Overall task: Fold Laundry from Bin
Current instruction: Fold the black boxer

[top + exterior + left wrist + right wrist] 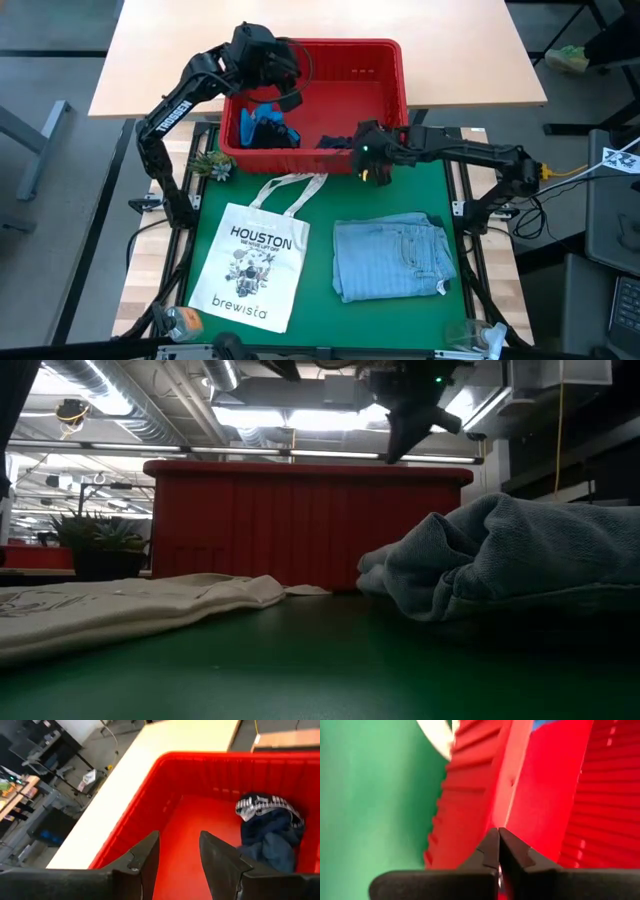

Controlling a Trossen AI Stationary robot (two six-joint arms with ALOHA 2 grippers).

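Green desk (320, 310) carries the red bin (385, 50), long axis crosswise; left claw (290, 85) released above it, right claw (366, 172) clenched empty at its near rim.

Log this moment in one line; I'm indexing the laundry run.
left gripper: open, above bin | right gripper: shut at bin's front rim | jeans: folded on mat | dark garments: in bin

You look straight down at the red bin (380, 70) from above, level at its side from the table, and close in from each wrist.
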